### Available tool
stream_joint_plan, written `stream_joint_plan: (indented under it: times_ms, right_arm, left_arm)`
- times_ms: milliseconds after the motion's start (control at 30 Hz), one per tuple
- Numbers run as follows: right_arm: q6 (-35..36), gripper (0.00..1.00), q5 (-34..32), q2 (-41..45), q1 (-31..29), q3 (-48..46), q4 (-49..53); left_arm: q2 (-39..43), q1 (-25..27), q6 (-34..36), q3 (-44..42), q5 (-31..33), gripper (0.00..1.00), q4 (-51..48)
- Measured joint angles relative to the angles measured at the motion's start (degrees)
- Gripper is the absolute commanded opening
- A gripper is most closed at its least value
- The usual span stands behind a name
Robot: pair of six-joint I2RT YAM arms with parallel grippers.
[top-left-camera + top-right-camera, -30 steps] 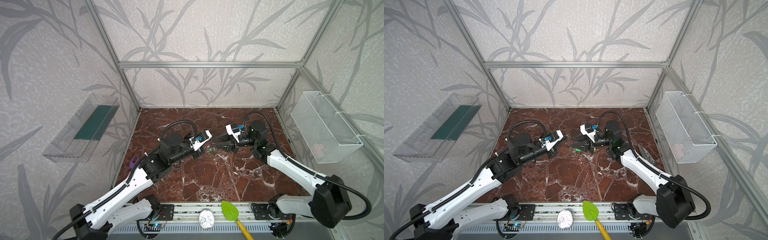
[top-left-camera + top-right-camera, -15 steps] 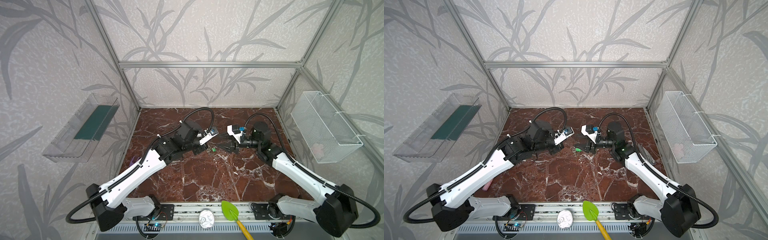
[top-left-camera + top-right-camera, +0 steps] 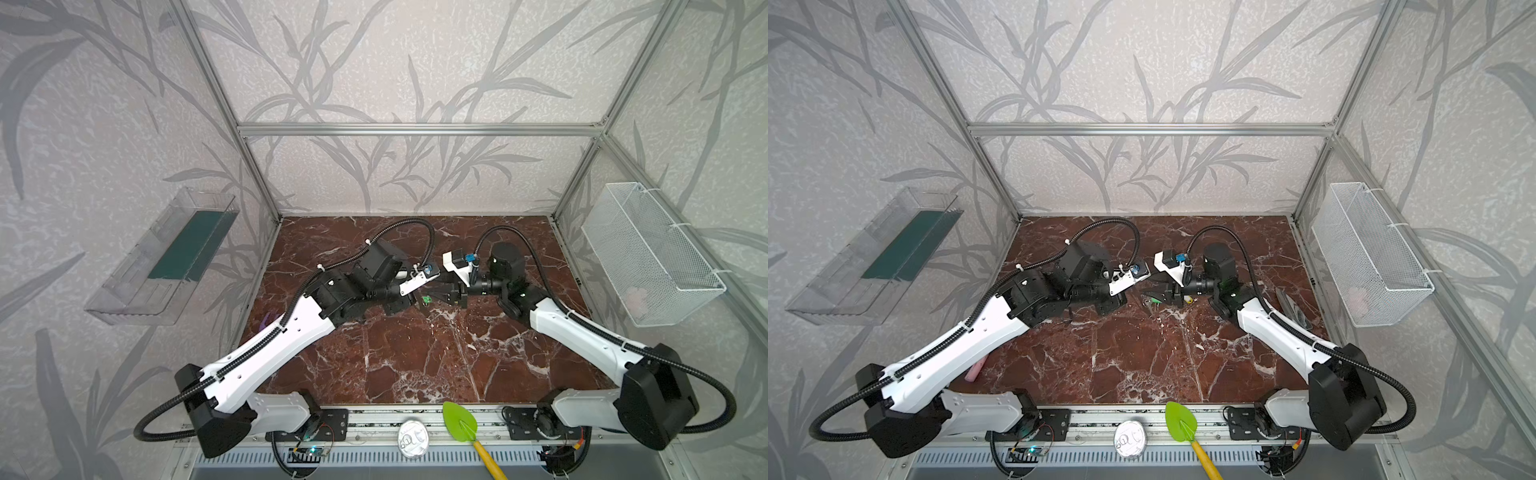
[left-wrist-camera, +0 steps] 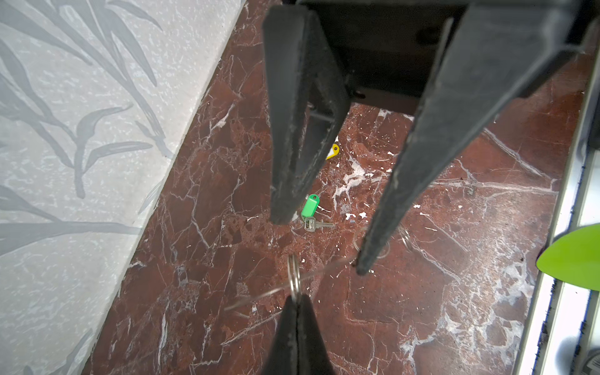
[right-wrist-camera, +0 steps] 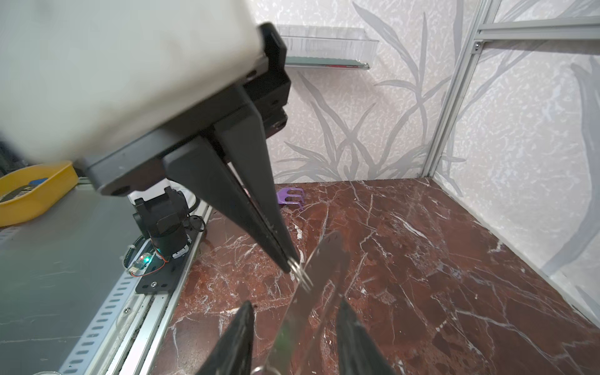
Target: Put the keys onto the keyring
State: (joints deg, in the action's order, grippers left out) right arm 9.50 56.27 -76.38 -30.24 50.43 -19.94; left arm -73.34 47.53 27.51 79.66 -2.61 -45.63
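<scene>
The left gripper (image 4: 293, 297) is pinched tight on a small wire ring (image 4: 293, 274). Only the right wrist view shows the keyring (image 5: 319, 259) broadside: it is blurred and sits between the parted jaws of the right gripper (image 5: 295, 305), clear of one finger. The left wrist view alone of the two shows the green-tagged key (image 4: 310, 207) and the yellow tag (image 4: 333, 152) lying under the right gripper.

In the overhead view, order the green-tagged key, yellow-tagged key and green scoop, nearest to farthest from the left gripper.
1. green-tagged key, on the floor just beyond the left gripper, which pinches a small metal ring.
2. yellow-tagged key, only its tag showing, farther right.
3. green scoop, on the front rail.
</scene>
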Motion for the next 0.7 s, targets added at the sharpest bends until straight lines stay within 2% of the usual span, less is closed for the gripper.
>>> stream_joint_plan:
  times_ms: [133,367,700]
  right_arm:
    - [-0.9,0.41,0.8,-0.5,-0.2,0.0,-1.8]
    - [-1.4,0.28,2.2,-1.3,-0.2,0.0,-2.7]
    - [-1.0,0.19,3.5,-1.5,-0.6,0.0,-2.5]
  left_arm:
    - [-0.5,0.1,0.0,0.1,-1.2,0.00,-0.6]
    - [-1.0,0.1,0.0,0.1,-2.6,0.00,-1.2]
    - [-1.1,0.1,0.3,0.2,-3.5,0.00,-1.2]
